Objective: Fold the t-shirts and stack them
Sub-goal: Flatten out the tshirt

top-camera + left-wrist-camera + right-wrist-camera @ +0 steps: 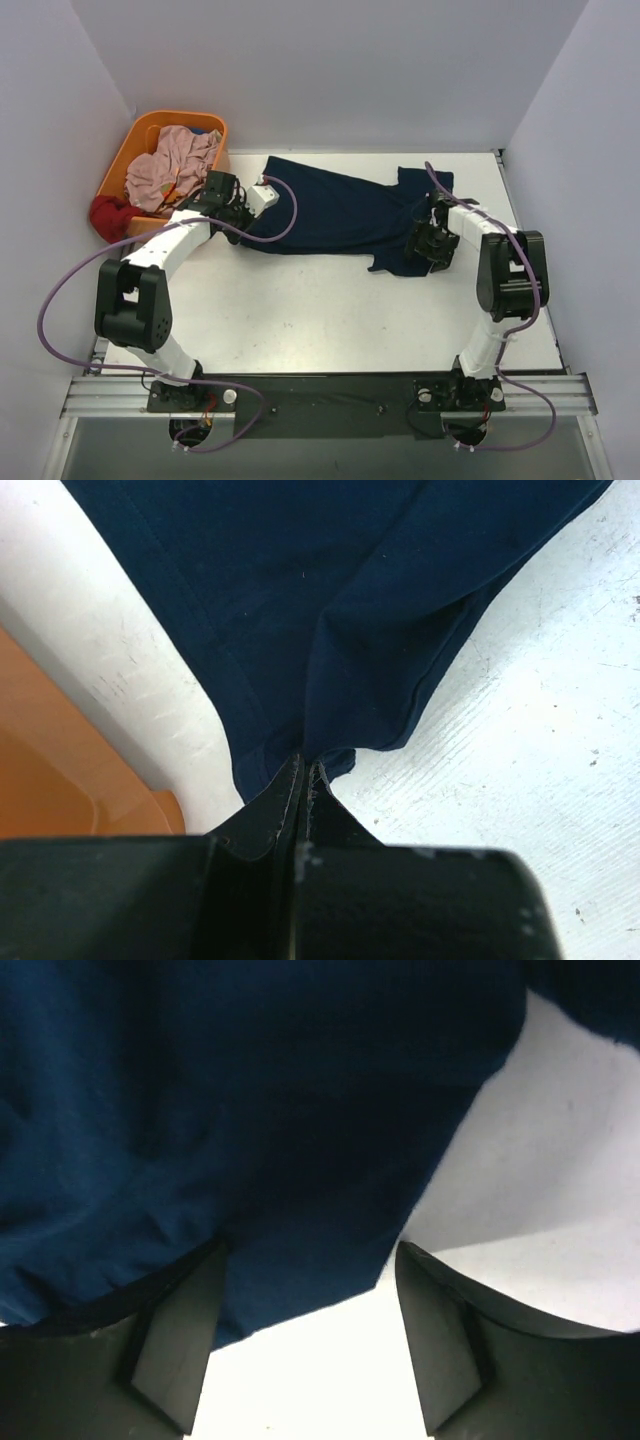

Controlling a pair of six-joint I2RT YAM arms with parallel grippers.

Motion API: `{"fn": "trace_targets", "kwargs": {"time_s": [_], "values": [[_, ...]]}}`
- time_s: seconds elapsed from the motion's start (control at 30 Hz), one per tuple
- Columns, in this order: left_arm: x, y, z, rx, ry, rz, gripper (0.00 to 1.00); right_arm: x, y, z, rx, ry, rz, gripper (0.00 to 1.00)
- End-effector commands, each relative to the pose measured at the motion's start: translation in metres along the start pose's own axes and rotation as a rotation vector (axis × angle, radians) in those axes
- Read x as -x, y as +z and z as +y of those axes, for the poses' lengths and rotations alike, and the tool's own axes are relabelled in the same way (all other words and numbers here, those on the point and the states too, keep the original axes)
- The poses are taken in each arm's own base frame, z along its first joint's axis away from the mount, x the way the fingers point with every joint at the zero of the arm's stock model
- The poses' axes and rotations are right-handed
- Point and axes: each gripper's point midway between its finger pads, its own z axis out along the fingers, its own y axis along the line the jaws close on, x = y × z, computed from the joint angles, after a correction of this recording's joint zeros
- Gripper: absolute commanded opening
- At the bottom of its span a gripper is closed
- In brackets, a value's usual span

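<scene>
A navy t-shirt [345,215] lies spread across the far middle of the white table [330,320], its sleeves at the right. My left gripper [232,208] is shut on the shirt's left hem corner; in the left wrist view the fingers [285,798] pinch the navy cloth [330,630]. My right gripper [430,245] is open at the shirt's right end. In the right wrist view its fingers [180,1330] stand wide apart with the navy cloth's edge [250,1140] between and beyond them, nothing pinched.
An orange basket [150,135] at the far left holds several crumpled shirts, pink [170,165] on top and red [110,215] hanging over the near rim. Its orange wall [60,780] shows close beside the left gripper. White walls enclose the table.
</scene>
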Motion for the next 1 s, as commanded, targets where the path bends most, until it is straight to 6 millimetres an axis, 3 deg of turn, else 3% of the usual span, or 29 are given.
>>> {"fn": "trace_targets", "kwargs": {"time_s": [0.0,0.17,0.3,0.33,0.4,0.47,0.6,0.63,0.67,0.7,0.77,0.8,0.83,0.9,0.97], "values": [[0.02,-0.015,0.0,0.008,0.016,-0.069,0.0,0.007,0.008,0.012,0.012,0.027,-0.01,0.55],[0.021,-0.021,0.005,0.021,0.007,-0.07,0.0,-0.005,0.01,0.011,0.06,0.06,0.013,0.0],[0.025,-0.036,0.012,0.03,0.0,-0.067,0.0,0.001,-0.023,-0.001,0.146,0.118,-0.032,0.0],[0.023,-0.042,0.011,0.02,0.0,-0.051,0.0,0.001,-0.041,0.002,0.178,0.106,-0.065,0.0],[0.018,-0.054,0.008,0.012,0.022,-0.023,0.0,-0.002,-0.072,-0.015,0.198,0.118,-0.088,0.0],[0.006,-0.065,-0.001,-0.01,0.033,0.02,0.0,-0.022,-0.103,-0.024,0.197,0.085,-0.086,0.0],[-0.027,-0.096,-0.033,-0.099,-0.023,0.126,0.0,-0.09,-0.156,-0.02,0.284,0.072,-0.01,0.0],[-0.027,-0.104,-0.038,-0.115,-0.035,0.12,0.0,-0.104,-0.166,-0.023,0.293,0.082,0.01,0.0],[-0.035,-0.113,-0.045,-0.153,-0.082,0.145,0.0,-0.108,-0.187,-0.023,0.34,0.103,-0.045,0.0],[-0.031,-0.122,-0.042,-0.147,-0.097,0.132,0.0,-0.116,-0.198,-0.025,0.352,0.12,-0.038,0.0],[-0.027,-0.134,-0.031,-0.124,-0.139,0.129,0.0,-0.105,-0.237,-0.026,0.407,0.148,-0.152,0.0],[-0.021,-0.135,-0.023,-0.098,-0.136,0.122,0.0,-0.099,-0.243,-0.026,0.42,0.155,-0.171,0.0],[-0.003,-0.135,-0.008,-0.048,-0.12,0.056,0.0,-0.083,-0.25,-0.023,0.426,0.151,-0.187,0.0],[0.032,-0.129,0.017,0.021,-0.092,-0.056,0.0,-0.04,-0.251,-0.012,0.446,0.13,-0.219,0.0],[0.074,-0.122,0.047,0.09,-0.087,-0.152,0.0,0.02,-0.267,0.012,0.536,0.109,-0.297,0.0]]}}
